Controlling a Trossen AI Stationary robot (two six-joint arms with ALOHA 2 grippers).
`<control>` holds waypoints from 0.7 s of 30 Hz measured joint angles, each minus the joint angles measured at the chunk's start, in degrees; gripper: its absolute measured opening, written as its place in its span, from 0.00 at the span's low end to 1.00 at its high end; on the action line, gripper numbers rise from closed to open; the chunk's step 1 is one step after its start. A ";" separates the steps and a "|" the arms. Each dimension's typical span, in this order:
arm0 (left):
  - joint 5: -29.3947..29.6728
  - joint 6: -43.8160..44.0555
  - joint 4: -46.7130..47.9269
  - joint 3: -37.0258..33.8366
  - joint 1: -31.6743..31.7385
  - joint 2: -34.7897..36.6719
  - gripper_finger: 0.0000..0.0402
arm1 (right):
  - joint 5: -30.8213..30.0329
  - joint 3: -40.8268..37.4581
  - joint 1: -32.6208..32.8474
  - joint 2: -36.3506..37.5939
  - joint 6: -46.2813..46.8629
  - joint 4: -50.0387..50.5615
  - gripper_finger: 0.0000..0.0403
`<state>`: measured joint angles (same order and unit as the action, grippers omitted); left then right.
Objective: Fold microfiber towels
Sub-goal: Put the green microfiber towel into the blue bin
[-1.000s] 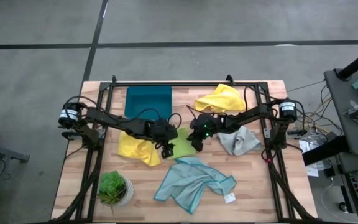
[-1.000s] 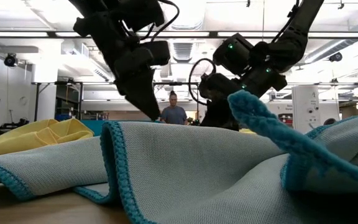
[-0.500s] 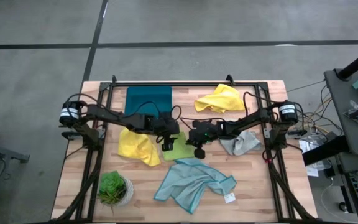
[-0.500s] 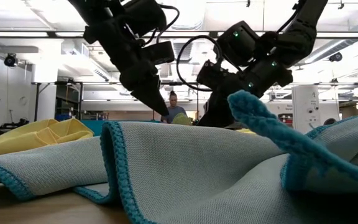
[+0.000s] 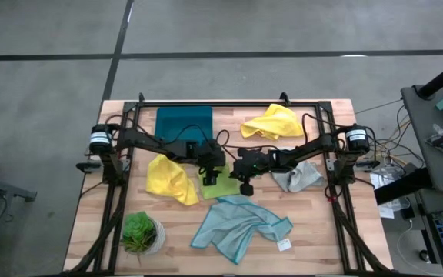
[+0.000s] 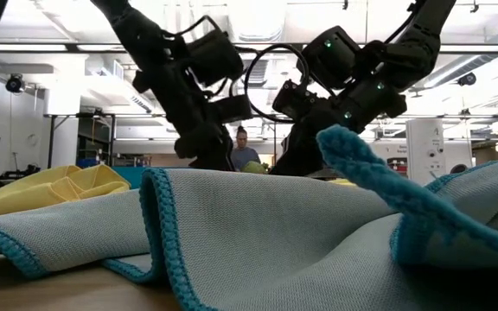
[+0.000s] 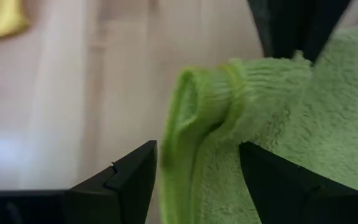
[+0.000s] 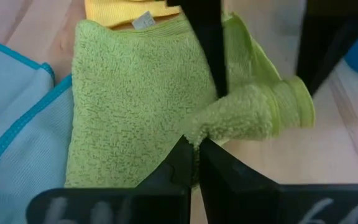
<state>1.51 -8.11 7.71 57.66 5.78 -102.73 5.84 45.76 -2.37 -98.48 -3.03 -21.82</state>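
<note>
High view, left gripper (image 5: 209, 174) shifted over lime towel (image 5: 223, 183), right gripper (image 5: 244, 183) pinching it

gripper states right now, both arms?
Left gripper: open, fingers either side of the lime green towel edge.
Right gripper: shut on the lime green towel.

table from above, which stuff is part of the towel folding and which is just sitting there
Part of the job:
- lime green towel
- yellow towel by the left arm
- yellow towel at the far edge
- light blue towel
- pale grey towel

Just lying about:
- teal tray
- potted plant
</note>
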 joint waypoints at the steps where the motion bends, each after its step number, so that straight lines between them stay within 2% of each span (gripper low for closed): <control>1: -1.13 -0.05 0.01 0.05 0.00 -0.27 0.53 | -0.02 0.00 0.00 0.10 0.00 -0.02 0.02; 4: -3.49 -0.13 0.23 0.05 -0.05 -0.51 0.49 | 0.00 0.00 0.00 0.29 0.00 -0.08 0.02; 6: -4.78 -0.16 0.31 0.05 -0.05 -0.49 0.43 | 0.00 0.00 0.00 0.45 -0.05 -0.05 0.02; 9: -5.35 -0.17 0.43 0.05 -0.05 -0.46 0.28 | 0.00 0.00 0.00 0.51 -0.07 -0.11 0.02; 12: -5.45 -0.25 0.50 0.05 -0.05 -0.43 0.09 | 0.00 0.00 0.00 0.51 -0.07 0.02 0.02; 14: -5.45 0.23 0.44 0.05 -0.05 -0.42 0.03 | -0.03 0.00 0.13 0.51 -0.66 0.04 0.02; 18: -5.06 3.59 0.50 0.58 0.17 -0.32 0.10 | -0.23 0.00 1.55 0.51 -4.88 0.05 0.02; 21: -4.93 3.64 0.88 0.60 0.17 0.48 0.20 | -4.54 0.00 3.24 0.51 -8.19 0.14 0.02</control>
<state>-3.42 -4.47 8.59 58.26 5.96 -102.25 1.30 45.76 0.86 -97.97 -11.21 -21.68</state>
